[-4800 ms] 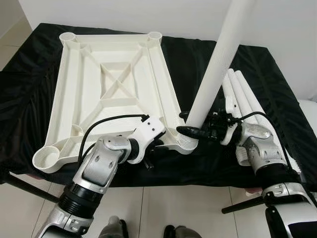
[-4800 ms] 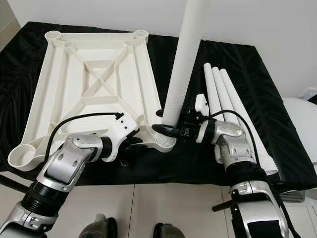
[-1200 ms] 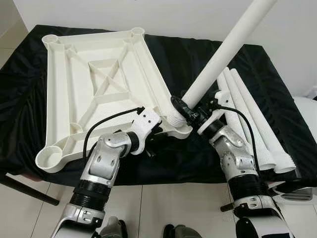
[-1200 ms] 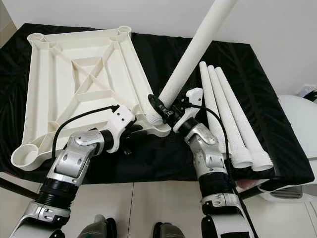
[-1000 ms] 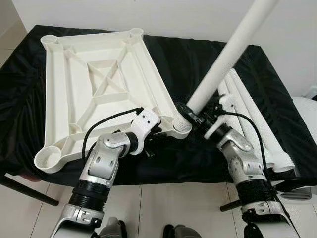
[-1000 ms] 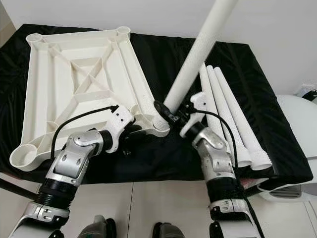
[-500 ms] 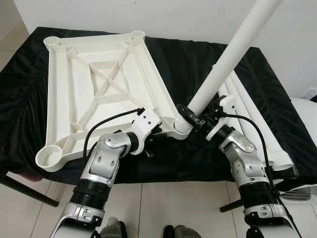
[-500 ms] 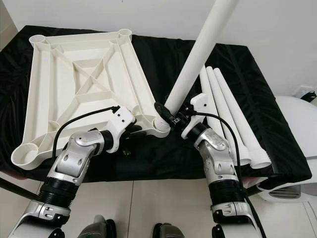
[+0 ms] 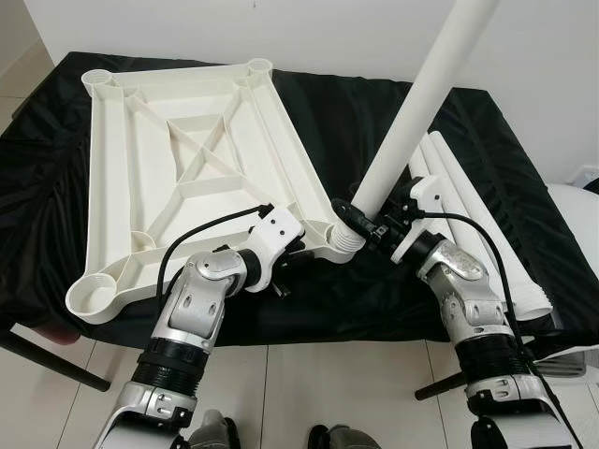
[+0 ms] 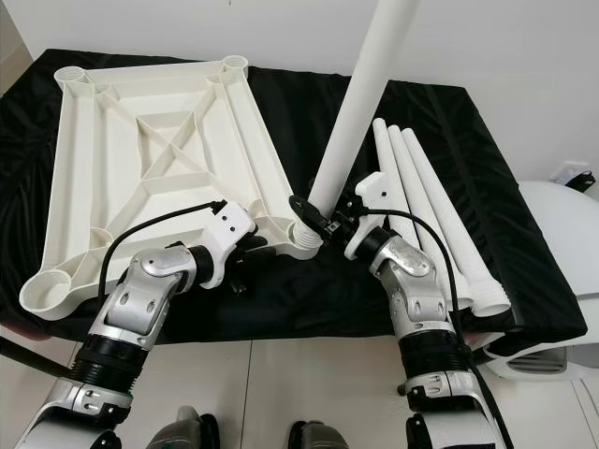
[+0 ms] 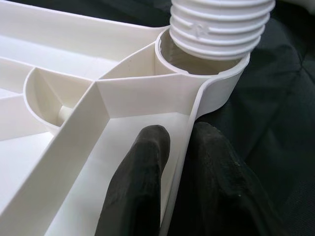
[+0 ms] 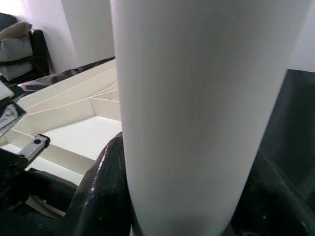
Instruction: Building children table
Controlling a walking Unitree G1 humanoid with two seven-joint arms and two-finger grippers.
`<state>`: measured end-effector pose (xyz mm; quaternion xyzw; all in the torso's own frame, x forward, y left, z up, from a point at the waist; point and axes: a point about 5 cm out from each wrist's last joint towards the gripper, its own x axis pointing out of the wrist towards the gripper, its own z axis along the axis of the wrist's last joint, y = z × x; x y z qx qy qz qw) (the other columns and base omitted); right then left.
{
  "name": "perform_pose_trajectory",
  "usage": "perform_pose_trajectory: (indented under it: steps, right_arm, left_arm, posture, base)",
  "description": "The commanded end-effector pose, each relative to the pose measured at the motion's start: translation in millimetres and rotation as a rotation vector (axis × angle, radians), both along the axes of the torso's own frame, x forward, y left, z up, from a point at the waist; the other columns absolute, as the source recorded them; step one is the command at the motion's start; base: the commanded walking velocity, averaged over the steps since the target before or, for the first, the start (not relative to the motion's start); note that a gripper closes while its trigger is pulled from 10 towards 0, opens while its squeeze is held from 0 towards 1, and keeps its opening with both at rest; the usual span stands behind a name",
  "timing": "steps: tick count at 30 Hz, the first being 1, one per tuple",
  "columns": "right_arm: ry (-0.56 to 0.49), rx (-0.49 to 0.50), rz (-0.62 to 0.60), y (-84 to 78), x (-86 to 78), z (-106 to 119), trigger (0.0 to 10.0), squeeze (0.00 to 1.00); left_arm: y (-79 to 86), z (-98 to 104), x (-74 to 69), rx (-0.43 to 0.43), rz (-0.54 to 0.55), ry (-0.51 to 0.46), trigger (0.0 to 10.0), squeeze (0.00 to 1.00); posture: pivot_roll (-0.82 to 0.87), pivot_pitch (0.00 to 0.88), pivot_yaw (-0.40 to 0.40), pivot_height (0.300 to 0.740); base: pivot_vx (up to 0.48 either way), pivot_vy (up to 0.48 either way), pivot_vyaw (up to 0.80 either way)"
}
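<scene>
Since half a second ago the long white plastic tube leg (image 9: 421,108) has swung more upright, so it leans less toward the robot's right than it did, while its ribbed threaded end (image 11: 221,27) is tilted over the mouth of the round corner socket (image 11: 206,73) of the big white plastic tabletop (image 9: 178,159) like before. That tabletop is lying upside down, ribs and X-brace facing up, on a black cloth-covered surface (image 9: 328,103), and it hasn't really budged. The right gripper (image 10: 323,223) is clamped around the leg right near its bottom, just above the socket; in the right wrist view you can see the black fingers (image 12: 98,191) wrapping both sides of the white tube. The left gripper (image 9: 292,253) is pinched onto the tabletop's near edge wall just beside that same corner socket, and the left wrist view shows one black finger (image 11: 140,182) inside the rim and the other outside, with the thin white wall squeezed between them. Off to the robot's right, three more white tube legs (image 10: 426,206) lie side by side on the black cloth, close to the right arm's forearm, their flared ends pointing toward the near edge of the surface. Pale tiled floor (image 9: 309,393) shows below the table edge.
</scene>
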<state>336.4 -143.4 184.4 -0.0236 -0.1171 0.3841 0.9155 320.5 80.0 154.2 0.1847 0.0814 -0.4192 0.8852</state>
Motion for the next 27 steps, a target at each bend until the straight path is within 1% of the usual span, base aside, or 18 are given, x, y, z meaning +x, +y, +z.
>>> perform_pose_trajectory:
  steps: [1, 5, 6, 11, 17, 27]
  right_arm:
    - [0.072, -0.038, -0.001, -2.4, -0.1, -16, 10.0, 0.00]
    - [0.086, -0.037, 0.000, -2.4, 2.9, -18, 10.0, 0.00]
    - [0.094, -0.024, 0.012, 0.3, 3.2, -19, 10.0, 0.00]
    - [0.081, -0.021, 0.026, 3.2, 2.3, -19, 10.0, 0.00]
    - [0.084, -0.032, 0.090, 9.5, -0.4, -21, 10.0, 0.00]
    - [0.080, -0.058, 0.138, 7.6, -3.2, -22, 10.0, 0.00]
  left_arm:
    - [9.2, 1, 5.8, 0.026, 0.191, -0.096, 10.0, 0.00]
    - [8.8, 1, 4.0, 0.033, 0.186, -0.100, 10.0, 0.00]
    - [7.8, 0, 1.6, 0.038, 0.178, -0.102, 10.0, 0.00]
    - [6.7, -1, -0.2, 0.040, 0.170, -0.101, 10.0, 0.00]
    - [0.8, -4, -3.6, 0.039, 0.148, -0.094, 10.0, 0.00]
    - [-5.8, -10, -9.2, 0.056, 0.105, -0.083, 10.0, 0.00]
  posture:
    - [-0.06, 0.115, -0.046, 0.740]
    - [-0.05, 0.117, -0.046, 0.740]
    - [-0.05, 0.118, -0.047, 0.740]
    - [-0.05, 0.117, -0.049, 0.740]
    - [-0.05, 0.118, -0.052, 0.740]
    - [-0.05, 0.118, -0.049, 0.740]
  base:
    - [0.000, 0.000, 0.00]
    - [0.000, 0.000, 0.00]
    - [0.000, 0.000, 0.00]
    - [0.000, 0.000, 0.00]
    - [0.000, 0.000, 0.00]
    - [0.000, 0.000, 0.00]
